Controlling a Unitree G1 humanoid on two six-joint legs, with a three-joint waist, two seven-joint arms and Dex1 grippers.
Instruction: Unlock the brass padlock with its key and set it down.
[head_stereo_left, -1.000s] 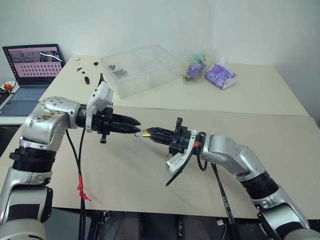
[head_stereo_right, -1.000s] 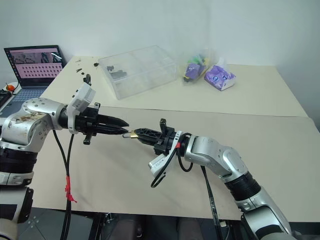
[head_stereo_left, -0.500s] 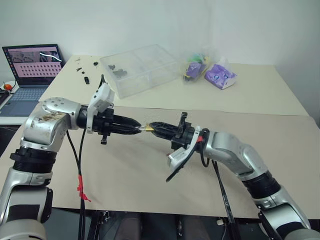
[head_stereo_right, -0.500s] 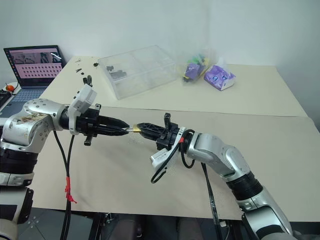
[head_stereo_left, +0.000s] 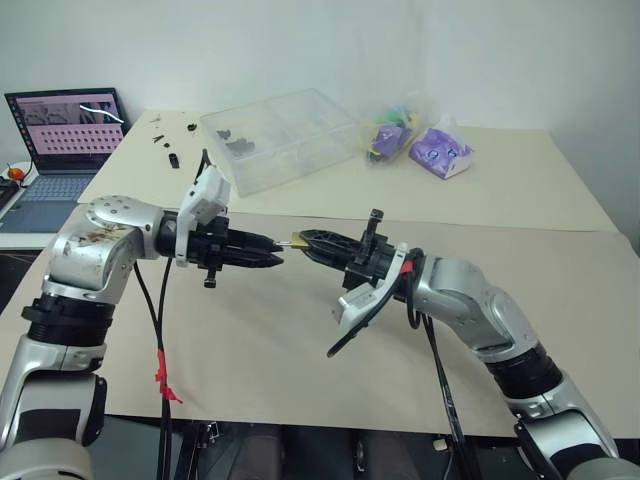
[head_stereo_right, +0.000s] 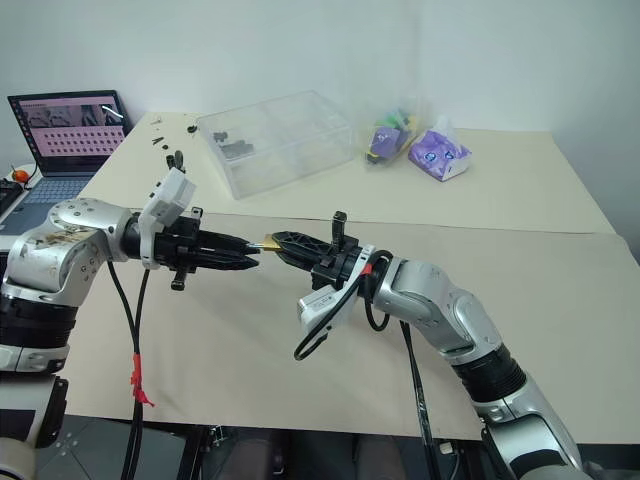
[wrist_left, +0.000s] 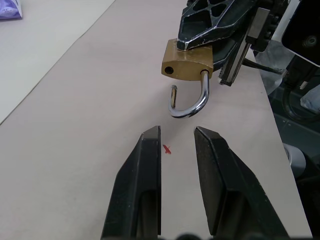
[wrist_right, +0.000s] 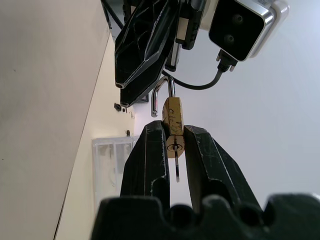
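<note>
Brass padlock (wrist_left: 189, 64) held above bare table (head_stereo_left: 560, 250); plastic box (head_stereo_left: 280, 138) behind.

I see a big table (head_stereo_left: 520, 200) with a pale cream top. A line runs across it where two sheets meet. Behind it is a plain white wall (head_stereo_left: 300, 50). A clear plastic box (head_stereo_left: 280, 135) sits at the back of the table, with small black bits (head_stereo_left: 165, 140) beside it. Near the box are see-through bags (head_stereo_left: 420, 140) with purple and yellow things inside. An open laptop (head_stereo_left: 60, 140) glows on a side desk.
</note>
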